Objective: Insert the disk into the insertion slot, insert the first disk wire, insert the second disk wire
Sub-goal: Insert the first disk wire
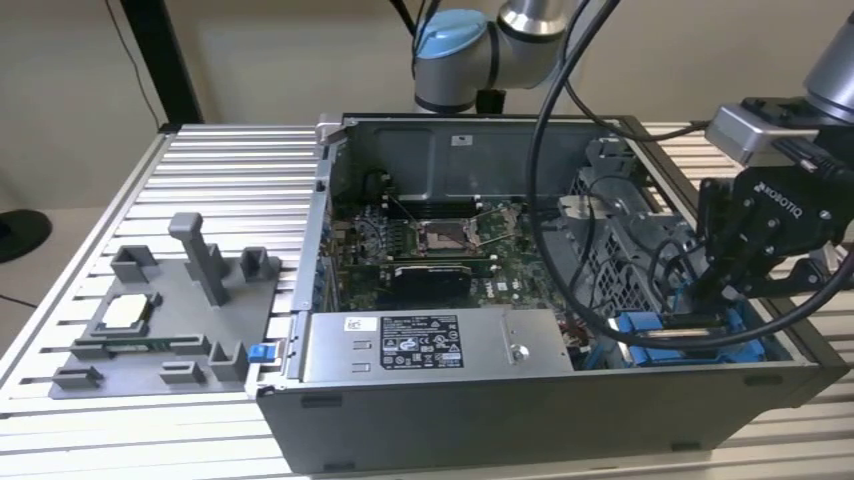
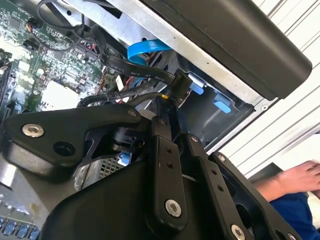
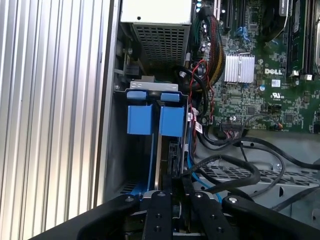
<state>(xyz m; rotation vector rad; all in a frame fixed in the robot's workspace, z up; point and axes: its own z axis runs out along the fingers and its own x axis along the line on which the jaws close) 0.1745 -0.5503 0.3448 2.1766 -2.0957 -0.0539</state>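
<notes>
The disk (image 3: 150, 119), edge-on in its bright blue carrier, sits inside the grey insertion slot (image 3: 119, 160); the hand (image 2: 167, 102) is narrow, pinched on a black wire plug (image 2: 181, 85).

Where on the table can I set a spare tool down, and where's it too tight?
Bare table beyond the grey fixture, beside the computer case, and along the near edge. Crowded: cables around the gripper at the blue drive bay.

Disk (image 1: 638, 327) in its blue carrier sits edge-up inside the grey insertion slot (image 3: 117, 150) on the exterior view's right. Black flat wire (image 2: 135, 70) ends in a connector right above it.
</notes>
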